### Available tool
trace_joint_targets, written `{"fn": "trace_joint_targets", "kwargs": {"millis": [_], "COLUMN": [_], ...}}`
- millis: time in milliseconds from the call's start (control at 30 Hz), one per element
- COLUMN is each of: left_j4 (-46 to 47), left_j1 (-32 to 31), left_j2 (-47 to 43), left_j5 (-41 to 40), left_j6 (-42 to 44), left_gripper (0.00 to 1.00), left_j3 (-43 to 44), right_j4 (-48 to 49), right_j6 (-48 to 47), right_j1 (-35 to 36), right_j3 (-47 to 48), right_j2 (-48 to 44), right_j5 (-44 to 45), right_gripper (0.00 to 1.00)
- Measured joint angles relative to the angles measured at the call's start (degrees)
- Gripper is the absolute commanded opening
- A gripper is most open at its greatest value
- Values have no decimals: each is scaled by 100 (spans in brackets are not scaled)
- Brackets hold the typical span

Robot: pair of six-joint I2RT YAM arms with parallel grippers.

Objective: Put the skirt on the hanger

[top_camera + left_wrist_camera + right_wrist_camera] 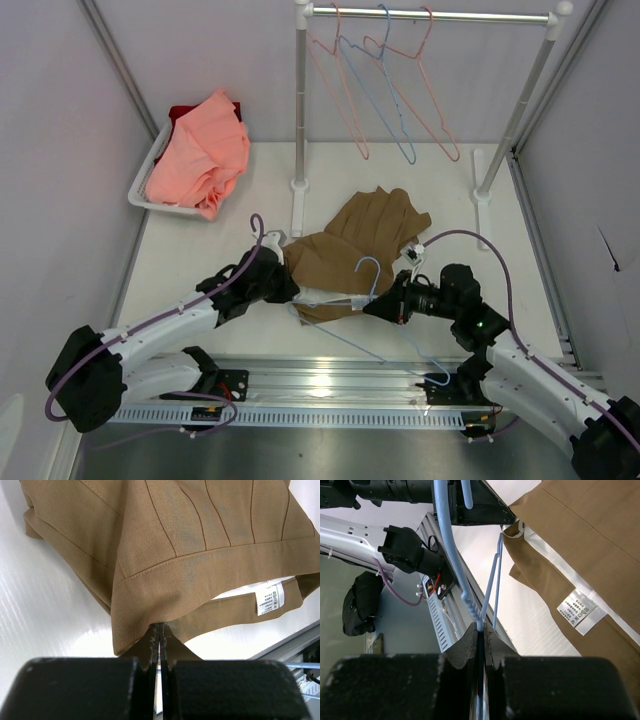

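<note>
Checking the feeds, I noted the left gripper (159, 636) pinched tight on the waistband edge of the skirt (200, 540), which lay crumpled mid-table (200, 250). The right gripper (480, 630) was clamped on the hanger (451, 560), whose hook lay over the skirt's near edge.

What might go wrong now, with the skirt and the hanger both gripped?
The left gripper pinches only a corner of the skirt, so the fabric may slip out. The right gripper holds the hanger by one thin wire, so it may twist or swing.
</note>
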Motion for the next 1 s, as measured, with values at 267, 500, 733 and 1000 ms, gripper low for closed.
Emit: {"fn": "trace_joint_targets", "kwargs": {"millis": [267, 500, 733, 1000], "left_j4": [-81, -127, -127, -140], "left_j1": [55, 96, 101, 101], "left_j2": [0, -24, -57, -59], "left_j5": [-31, -39, -39, -39], "left_j6": [-4, -4, -4, -4], "left_gripper": [0, 0, 0, 0], "left_j3": [0, 0, 0, 0], "right_j4": [-223, -310, -236, -363], "right_j6": [-17, -42, 2, -149], "right_j1": [-103, -678, -831, -855], "right_j3": [0, 11, 11, 20], "right_j2": [-289, -409, -289, -343], "right_j5": [-17, -229, -461, -455], "right_gripper": [0, 0, 0, 0]}}
